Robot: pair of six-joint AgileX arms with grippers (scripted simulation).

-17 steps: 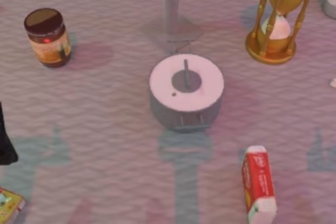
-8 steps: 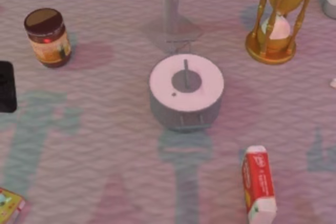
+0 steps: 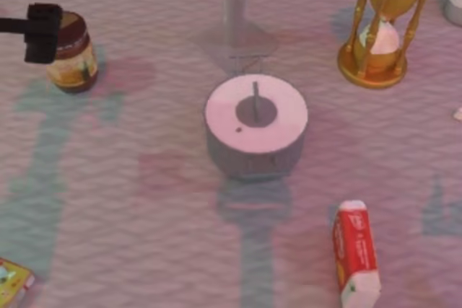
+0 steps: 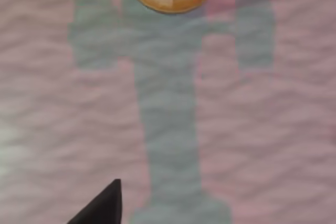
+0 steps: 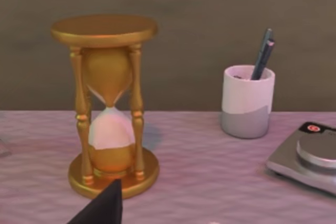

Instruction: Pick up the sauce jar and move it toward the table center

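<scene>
Hovering our left gripper (image 3: 43, 32) beside the sauce jar (image 3: 70, 55), finger spread impossible to tell, we should centre before closing.

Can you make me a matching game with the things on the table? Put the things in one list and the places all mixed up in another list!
Things:
1. sauce jar
2. hourglass
3. red and white carton
4. grey cylinder

Places:
A. middle of the table
B. far left, beside the left gripper
C. far right
D. near right

Pairs: 1-B, 2-C, 3-D, 4-A
</scene>
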